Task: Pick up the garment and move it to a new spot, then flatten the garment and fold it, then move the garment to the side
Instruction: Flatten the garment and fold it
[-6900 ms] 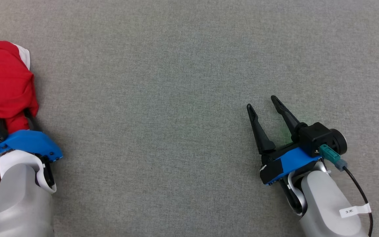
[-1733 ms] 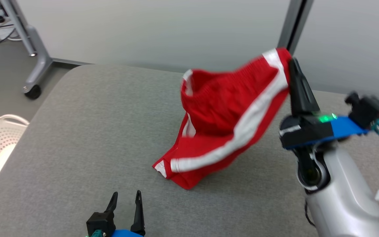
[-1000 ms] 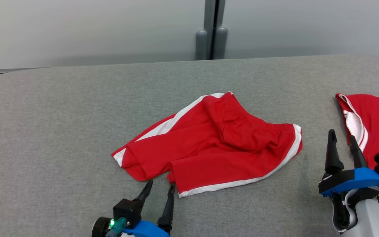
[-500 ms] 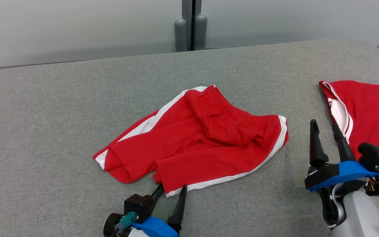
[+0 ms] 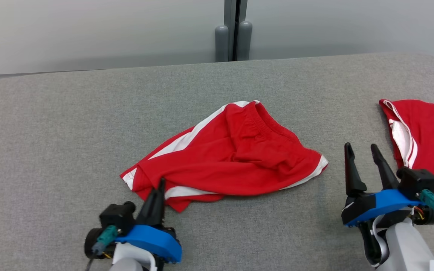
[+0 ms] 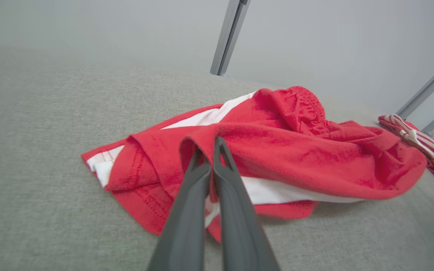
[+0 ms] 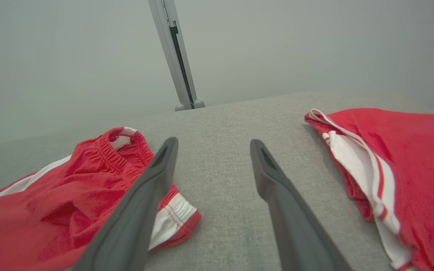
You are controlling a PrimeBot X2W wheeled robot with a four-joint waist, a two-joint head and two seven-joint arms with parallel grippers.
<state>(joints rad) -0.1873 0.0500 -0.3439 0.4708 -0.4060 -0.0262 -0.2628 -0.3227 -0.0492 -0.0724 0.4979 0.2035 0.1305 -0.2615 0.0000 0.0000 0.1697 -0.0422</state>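
Bare grey surface point(image 5: 51, 131) on the left leaves room to spread. The left gripper point(image 5: 160, 186) is clenched on the near-left leg fold of the garment point(image 5: 239, 158), which lies crumpled mid-surface, so this looks like flattening. Next, the right gripper point(image 5: 361, 146), spread and empty beside the right corner, likely must pinch there. A second red garment point(image 5: 428, 139) crowds the right edge.
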